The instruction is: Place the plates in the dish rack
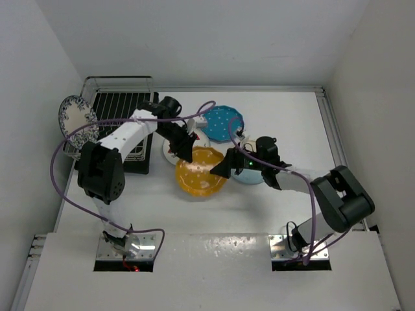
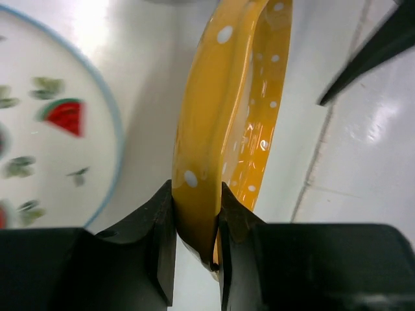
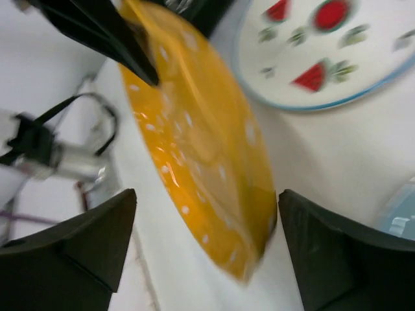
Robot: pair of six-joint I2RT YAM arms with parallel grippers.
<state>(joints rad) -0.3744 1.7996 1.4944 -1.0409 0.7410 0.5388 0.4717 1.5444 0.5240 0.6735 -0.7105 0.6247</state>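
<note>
Left wrist: left hand (image 2: 196,192) clamps yellow plate (image 2: 224,110), probably tilted.

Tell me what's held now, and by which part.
The left tool pinches the yellow plate by its rim. The right tool is open, holding nothing.

Left arm (image 1: 126,136) stretched forward and bent inward toward the middle, left gripper (image 2: 198,201) pinched tight on the rim of a yellow plate (image 2: 227,116), right arm (image 1: 305,184) folded inward from the right, right gripper (image 3: 207,214) spread wide, one finger on either side of the same plate.
</note>
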